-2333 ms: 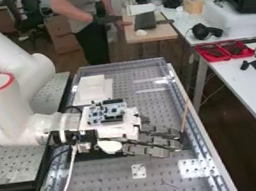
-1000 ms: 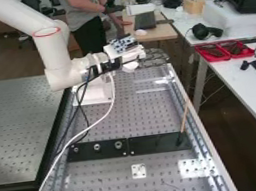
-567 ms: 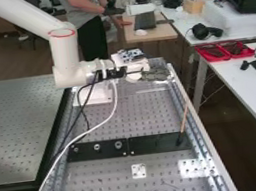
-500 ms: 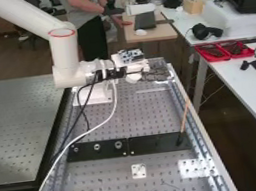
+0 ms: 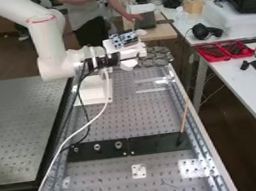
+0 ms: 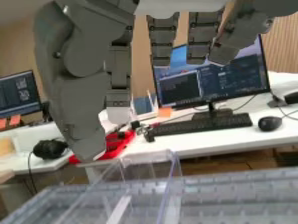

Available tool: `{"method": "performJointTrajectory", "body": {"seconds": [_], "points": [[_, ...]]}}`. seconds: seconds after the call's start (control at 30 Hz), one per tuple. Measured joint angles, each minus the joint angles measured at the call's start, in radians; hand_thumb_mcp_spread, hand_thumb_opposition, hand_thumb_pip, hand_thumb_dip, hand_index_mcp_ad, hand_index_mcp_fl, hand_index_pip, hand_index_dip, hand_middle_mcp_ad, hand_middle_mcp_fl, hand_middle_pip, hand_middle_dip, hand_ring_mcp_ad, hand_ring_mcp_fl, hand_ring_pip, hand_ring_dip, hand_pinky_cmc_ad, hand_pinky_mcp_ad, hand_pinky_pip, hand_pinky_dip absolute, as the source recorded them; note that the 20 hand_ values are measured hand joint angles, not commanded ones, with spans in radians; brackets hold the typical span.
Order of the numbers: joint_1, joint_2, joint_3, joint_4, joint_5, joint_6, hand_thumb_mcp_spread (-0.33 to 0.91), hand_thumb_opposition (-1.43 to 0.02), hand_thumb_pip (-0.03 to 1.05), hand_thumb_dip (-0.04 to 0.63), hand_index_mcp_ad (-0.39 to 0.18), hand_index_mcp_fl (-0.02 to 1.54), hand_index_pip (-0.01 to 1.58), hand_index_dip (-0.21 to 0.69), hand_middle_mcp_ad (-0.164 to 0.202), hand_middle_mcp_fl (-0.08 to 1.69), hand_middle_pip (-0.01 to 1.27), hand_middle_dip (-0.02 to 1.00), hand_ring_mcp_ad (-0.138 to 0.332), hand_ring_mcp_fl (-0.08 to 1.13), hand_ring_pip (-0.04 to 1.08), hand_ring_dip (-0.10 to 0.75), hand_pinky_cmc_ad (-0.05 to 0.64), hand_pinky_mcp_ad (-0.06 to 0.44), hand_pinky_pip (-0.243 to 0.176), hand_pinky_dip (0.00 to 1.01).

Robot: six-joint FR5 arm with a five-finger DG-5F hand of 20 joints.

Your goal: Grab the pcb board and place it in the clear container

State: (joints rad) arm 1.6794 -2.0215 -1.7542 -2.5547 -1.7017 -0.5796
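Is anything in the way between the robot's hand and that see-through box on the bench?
Nothing visible is. In the wrist view no object stands between the hand and the clear container. The container's own upright walls are probably all it would have to avoid.

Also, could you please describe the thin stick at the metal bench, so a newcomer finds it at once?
In the high view, a black strip crosses the perforated metal bench. At its right end a thin orange-brown stick slants up, unlike the low round fittings at the strip's left.
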Motion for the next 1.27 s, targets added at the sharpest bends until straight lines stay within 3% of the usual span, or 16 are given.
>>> {"method": "performJointTrajectory", "body": {"seconds": [0.33, 0.57, 0.67, 0.8, 1.27], "points": [[-0.06, 0.207, -0.087, 0.019, 0.036, -0.021, 0.57, -0.82, 0.38, 0.22, -0.169, 0.17, 1.3, 0.204, 0.068, 0.0, 0.14, 0.17, 0.166, 0.01, 0.1, 0.051, 0.309, 0.129, -0.077, 0.19], [-0.137, 0.344, -0.136, -0.057, 0.144, -0.089, 0.56, -0.82, 0.38, 0.22, -0.171, 0.19, 1.28, 0.218, 0.068, 0.0, 0.14, 0.17, 0.169, 0.01, 0.09, 0.051, 0.309, 0.133, -0.077, 0.19], [-0.162, 0.374, -0.151, -0.092, 0.187, -0.116, 0.56, -0.82, 0.37, 0.223, -0.168, 0.19, 1.26, 0.222, 0.068, 0.01, 0.14, 0.17, 0.173, 0.01, 0.09, 0.051, 0.305, 0.133, -0.077, 0.19], [-0.167, 0.399, -0.173, -0.073, 0.215, -0.134, 0.56, -0.82, 0.36, 0.22, -0.171, 0.19, 1.23, 0.237, 0.068, 0.0, 0.14, 0.17, 0.171, 0.01, 0.09, 0.051, 0.305, 0.133, -0.077, 0.19], [-0.141, 0.422, -0.172, -0.079, 0.219, -0.161, 0.53, -0.8, 0.36, 0.22, -0.168, 0.19, 1.16, 0.237, 0.068, 0.02, 0.14, 0.17, 0.169, 0.01, 0.09, 0.051, 0.305, 0.129, -0.077, 0.19]]}}
